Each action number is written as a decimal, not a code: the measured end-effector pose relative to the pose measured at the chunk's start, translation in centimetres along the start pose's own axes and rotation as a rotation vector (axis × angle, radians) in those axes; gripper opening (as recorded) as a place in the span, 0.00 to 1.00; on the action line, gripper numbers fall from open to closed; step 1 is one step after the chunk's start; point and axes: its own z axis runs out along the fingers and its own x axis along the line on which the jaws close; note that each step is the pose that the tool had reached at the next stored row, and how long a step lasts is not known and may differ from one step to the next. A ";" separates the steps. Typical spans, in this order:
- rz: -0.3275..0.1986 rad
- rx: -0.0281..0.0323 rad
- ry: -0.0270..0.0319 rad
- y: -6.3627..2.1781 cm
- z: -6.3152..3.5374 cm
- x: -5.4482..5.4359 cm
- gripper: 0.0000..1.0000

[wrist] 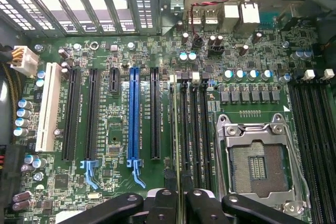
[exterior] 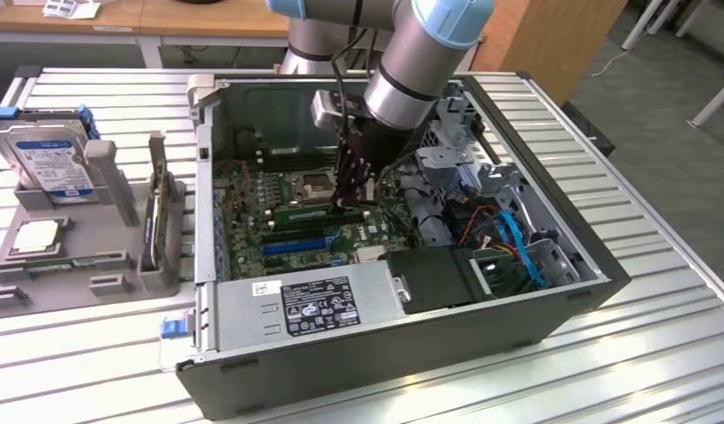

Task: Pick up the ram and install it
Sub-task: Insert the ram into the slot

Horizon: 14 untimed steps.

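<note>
The jaws are closed on the ram (wrist: pixel 176 129), pinching its thin upper edge between the black fingers (wrist: pixel 164 205) in the wrist view. Above them the arm (exterior: pixel 421 71), grey with pale blue joint caps, reaches steeply down from the far side into the open computer case (exterior: pixel 397 353), with the wrist pointing almost straight down at the motherboard (exterior: pixel 250 190). The ram is a long, narrow green stick. It is seen edge-on from the wrist and as a low green strip (exterior: pixel 315 213) under the jaws in the exterior view. It stands on edge along the row of black memory slots (wrist: pixel 197 129), just beside the open processor socket (wrist: pixel 257 166). Whether it is pressed fully home in a slot cannot be told. On the other side of the ram lie the long black expansion slots, a blue slot (wrist: pixel 134 114) and a white slot (wrist: pixel 50 106). The case lies on its side, with the power supply (exterior: pixel 309 305) at the near end and blue cables (exterior: pixel 521 247) towards the exterior view's right. It rests on a slatted metal surface (exterior: pixel 644 353). On the exterior view's left a grey holder (exterior: pixel 115 185) carries a hard drive (exterior: pixel 50 163) propped upright. Behind stand a wooden desk (exterior: pixel 209 18) and a grey floor (exterior: pixel 668 88).
</note>
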 end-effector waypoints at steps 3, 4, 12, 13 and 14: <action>0.002 -0.0174 0.0005 0.04 -0.08 0.0 0.14; 0.004 -0.0321 0.0006 0.04 -0.12 0.0 0.14; 0.012 -0.1578 0.0048 0.00 -0.15 0.0 0.14; 0.012 -0.1578 0.0048 0.00 -0.15 0.0 0.14; 0.012 -0.1579 0.0049 -0.01 -0.15 0.0 0.14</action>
